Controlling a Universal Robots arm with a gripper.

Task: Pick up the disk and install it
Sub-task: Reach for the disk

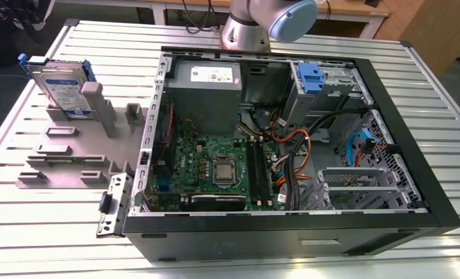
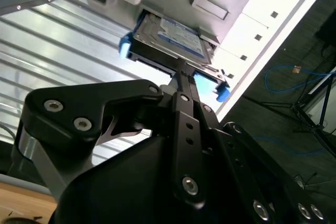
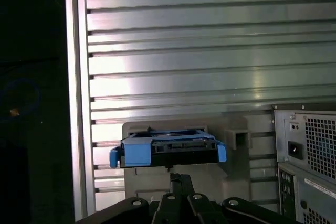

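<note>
Disk, just one, stands upright in one grey holder on the slatted surface, at the exterior view's left of one open computer case. One gripper has its jaws pressed together, empty.

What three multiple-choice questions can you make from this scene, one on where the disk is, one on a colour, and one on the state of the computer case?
1. Where is the disk?
A) in a drive bay
B) standing in the grey holder
C) lying flat on the floor

2. What colour is its carrier?
A) red
B) green
C) blue

3. How is the computer case?
A) side open
B) closed all round
C) wrapped in foil

Answers:
1 B: it stands on edge in the holder, at the exterior view's left of the case.
2 C: blue plastic frames it in both wrist views.
3 A: the motherboard lies bare to view.
</note>
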